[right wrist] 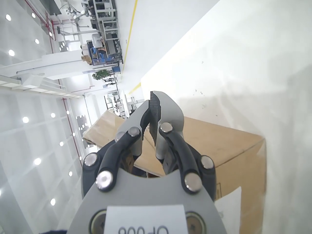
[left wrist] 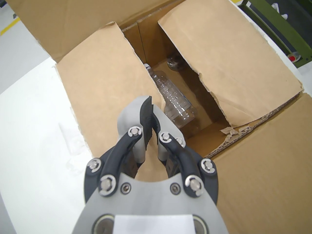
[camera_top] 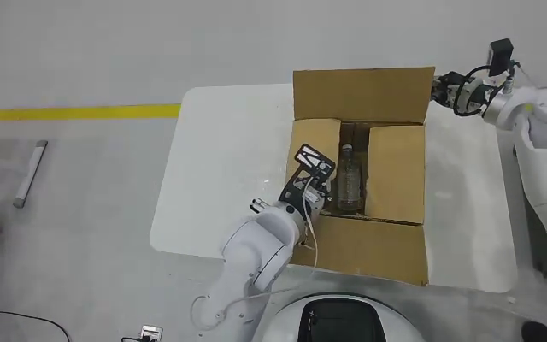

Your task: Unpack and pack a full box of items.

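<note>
Open cardboard box (camera_top: 395, 175) on a white table (camera_top: 222, 171), a clear bottle (left wrist: 175, 101) lying inside; left gripper (left wrist: 150, 104) above a side flap (left wrist: 104, 79), closed tight and empty; right gripper (right wrist: 153, 98), likewise closed and empty, beside the box's far corner.

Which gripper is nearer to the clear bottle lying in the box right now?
Left. The left gripper hangs over an inner flap of the box, just beside the bottle. The right gripper is outside the box, past its raised far flap.
</note>
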